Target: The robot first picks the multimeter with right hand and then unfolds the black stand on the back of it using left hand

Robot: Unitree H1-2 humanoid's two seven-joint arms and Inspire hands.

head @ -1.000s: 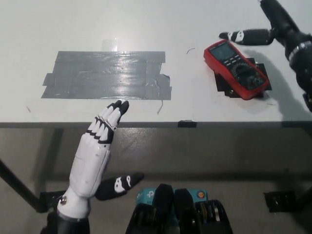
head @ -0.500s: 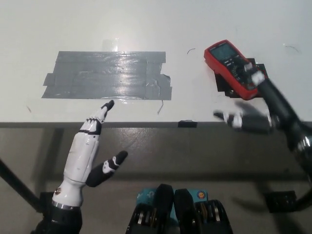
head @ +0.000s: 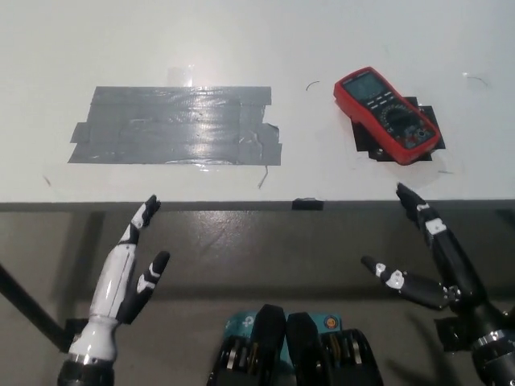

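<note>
Since nothing is held, neither step is judged begun: the left hand (head: 121,277) and right hand (head: 438,265) are seen with fingers spread, empty, below the table edge (head: 241,206). Just beyond the right fingertips, past that edge, the multimeter (head: 388,114) is laid face up on black tape (head: 366,142). Bare tabletop is offered around it; grey tape (head: 177,125) is found beyond the left fingertips.

right hand (head: 434,261) withdrawn, left hand (head: 125,277) lowered
</note>
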